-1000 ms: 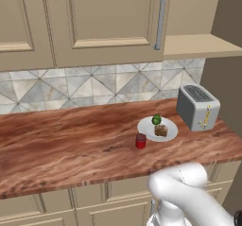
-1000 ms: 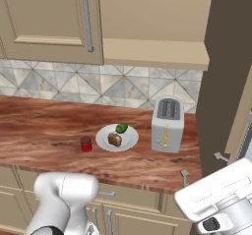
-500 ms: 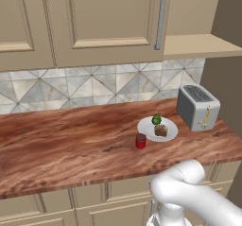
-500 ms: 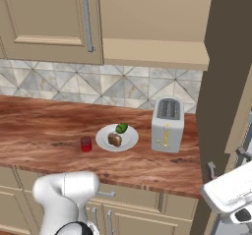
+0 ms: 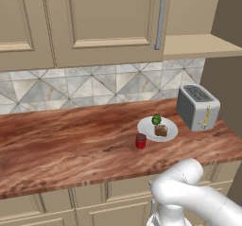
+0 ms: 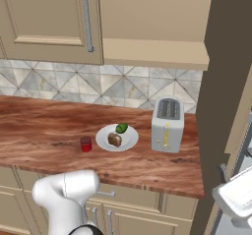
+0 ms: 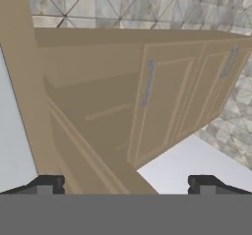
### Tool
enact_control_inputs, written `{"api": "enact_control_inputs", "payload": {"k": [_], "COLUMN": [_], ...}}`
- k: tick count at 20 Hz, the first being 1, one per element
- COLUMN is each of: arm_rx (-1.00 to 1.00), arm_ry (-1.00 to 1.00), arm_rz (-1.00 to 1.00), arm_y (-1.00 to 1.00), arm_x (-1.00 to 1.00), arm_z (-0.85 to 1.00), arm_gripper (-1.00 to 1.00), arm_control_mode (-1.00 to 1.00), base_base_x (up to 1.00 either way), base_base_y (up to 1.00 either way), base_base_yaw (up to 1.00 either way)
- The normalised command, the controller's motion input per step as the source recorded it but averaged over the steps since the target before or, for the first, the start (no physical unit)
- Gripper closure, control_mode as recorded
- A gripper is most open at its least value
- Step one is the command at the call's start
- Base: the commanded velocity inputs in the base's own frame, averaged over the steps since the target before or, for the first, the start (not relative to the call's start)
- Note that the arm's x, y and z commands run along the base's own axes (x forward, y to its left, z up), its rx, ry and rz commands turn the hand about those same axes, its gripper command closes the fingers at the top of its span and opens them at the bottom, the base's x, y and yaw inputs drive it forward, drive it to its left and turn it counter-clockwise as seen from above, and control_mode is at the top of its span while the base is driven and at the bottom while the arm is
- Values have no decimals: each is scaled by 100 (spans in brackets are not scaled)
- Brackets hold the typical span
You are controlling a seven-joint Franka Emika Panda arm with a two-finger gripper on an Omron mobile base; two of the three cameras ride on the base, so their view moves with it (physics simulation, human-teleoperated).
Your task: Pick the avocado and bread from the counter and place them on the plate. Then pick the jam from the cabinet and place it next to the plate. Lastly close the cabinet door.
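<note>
The counter [image 5: 71, 144] is a long reddish-brown wood-grain slab running left to right over beige drawers, with a grey diamond-tiled backsplash [image 5: 94, 85] behind it. Above, the cabinet door [image 5: 104, 21] still stands open, to the right of a tall beige framed panel, closed flat, its long grey bar handle [image 5: 161, 19] standing vertical near the right edge. The jam [image 5: 140, 141], a small red cylinder with a darker lid, stands upright on the counter just left of the plate [image 5: 146, 126], close beside it but apart from the rim. The plate is round, flat and white; on it the dark-green roundish avocado [image 5: 156, 120] sits at the back and the brown blocky bread [image 5: 161, 130] just in front, the two nearly touching. To the right, near the plate, a grey boxy toaster [image 5: 197, 107] stands with its slots running front to back. In the hand view the gripper [image 7: 125, 184] shows its two dark tips spread wide with nothing between them, facing beige cabinet panels
</note>
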Motion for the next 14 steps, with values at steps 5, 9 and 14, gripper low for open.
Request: {"api": "enact_control_inputs", "payload": {"k": [5,9,14], "arm_rx": [0,0,3], "arm_ry": [-13,-12,-2], "arm_rz": [-2,-2,0], "arm_y": [9,17,-2], "arm_x": [52,73,95], "arm_z": [0,9,25], "arm_gripper": [-100,-100,-100], "arm_control_mode": [-100,-100,-100], "base_base_x": [0,0,0], "base_base_y": [0,0,0], "base_base_yaw": [0,0,0]}}
